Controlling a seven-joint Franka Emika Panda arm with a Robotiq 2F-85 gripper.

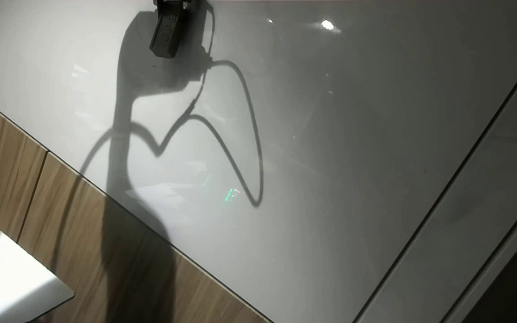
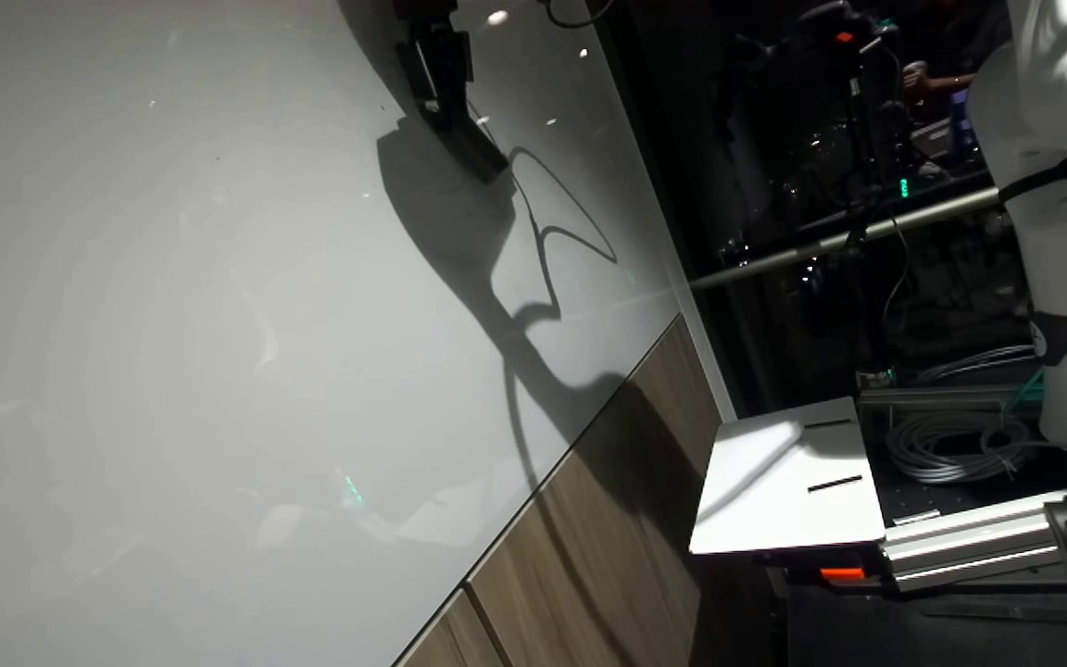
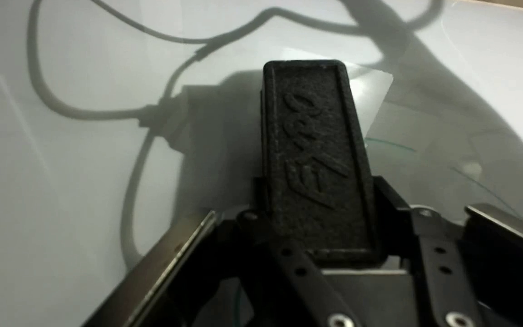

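Nearest in wrist view, found claw (image 3: pixel 323 209) clamped on black Expo eraser (image 3: pixel 313 136) — gripped toward one end, might twist if bumped at tip. In an exterior view, held before white panel (image 1: pixel 330 179). In an exterior view, overlapping shadow (image 2: pixel 445 218) — cannot confirm contact.

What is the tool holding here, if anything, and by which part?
A black Expo eraser, pinched in the tool by its two long sides, near the end where the lettering's E stands.
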